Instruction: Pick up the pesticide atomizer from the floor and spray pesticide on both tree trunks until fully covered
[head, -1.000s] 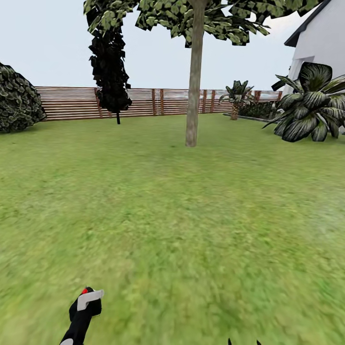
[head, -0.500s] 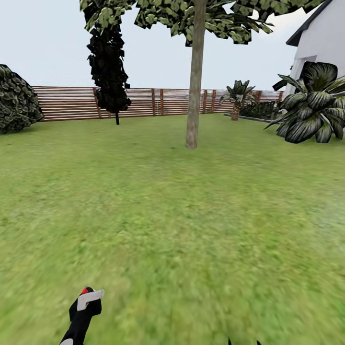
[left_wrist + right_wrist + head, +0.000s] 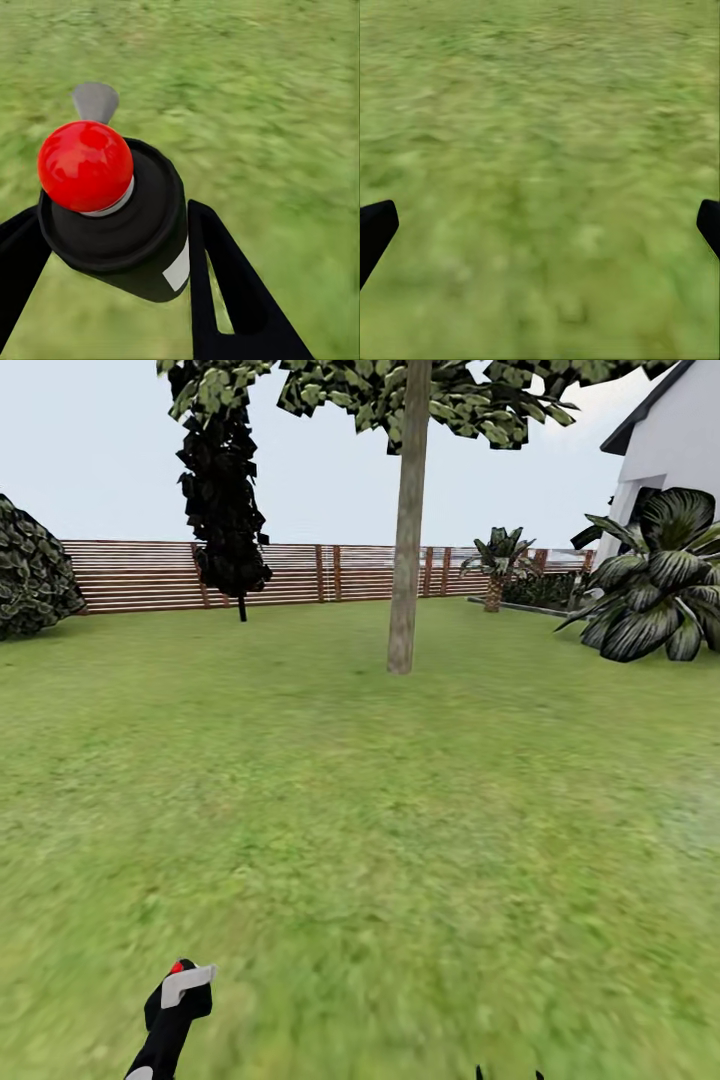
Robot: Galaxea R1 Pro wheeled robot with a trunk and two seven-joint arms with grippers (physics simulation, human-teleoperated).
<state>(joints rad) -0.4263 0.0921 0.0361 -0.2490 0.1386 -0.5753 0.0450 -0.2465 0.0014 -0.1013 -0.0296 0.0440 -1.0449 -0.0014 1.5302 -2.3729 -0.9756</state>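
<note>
Over the last second the tree trunk (image 3: 404, 560) at upper centre has crept lower and nearer, so the robot is approaching, the left jaws (image 3: 112, 247) clamped on the atomizer (image 3: 112, 214), the right jaws (image 3: 540, 225) apart.

Fenced garden (image 3: 330, 572): lawn (image 3: 400, 810), trees (image 3: 405, 560)

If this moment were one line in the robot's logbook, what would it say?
left gripper: holds black red-capped pesticide atomizer | right gripper: open | tan-grey tree trunk: ahead across lawn
</note>
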